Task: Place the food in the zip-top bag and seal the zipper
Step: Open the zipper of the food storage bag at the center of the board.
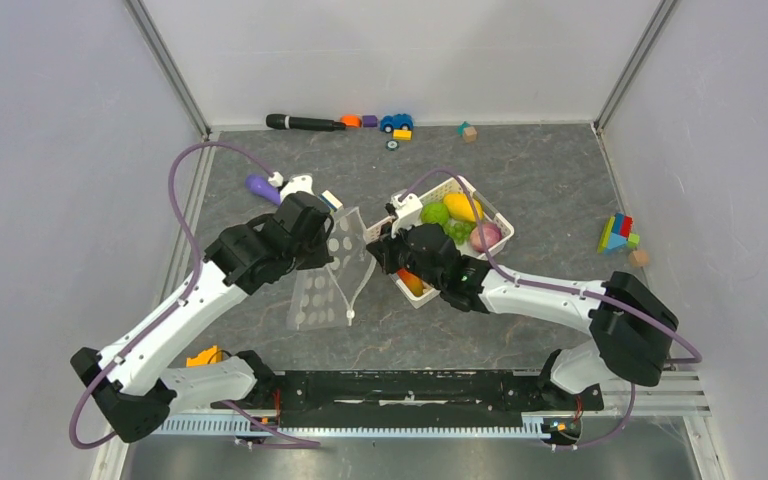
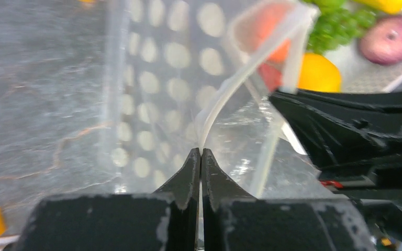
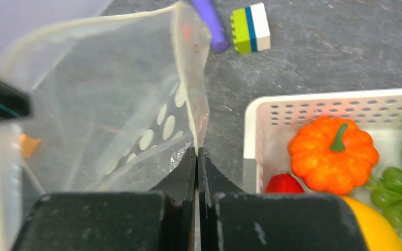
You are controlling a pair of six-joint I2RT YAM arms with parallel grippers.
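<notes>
The clear, white-dotted zip-top bag (image 1: 325, 285) stands mouth-open, opposite rims clamped by the left hand (image 2: 199, 157) and right hand (image 3: 196, 155).

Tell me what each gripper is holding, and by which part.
Both hold the bag: the left gripper pinches one lip of its mouth, the right gripper the other lip.

A dark grey, stone-patterned tabletop (image 1: 540, 180) lay under soft, even light. A plain pale back wall (image 1: 400, 50) rose from its far edge, and a left wall (image 1: 50, 150) and a right wall (image 1: 730, 130) rose from its sides. Metal posts (image 1: 168, 65) stood at its far corners.
</notes>
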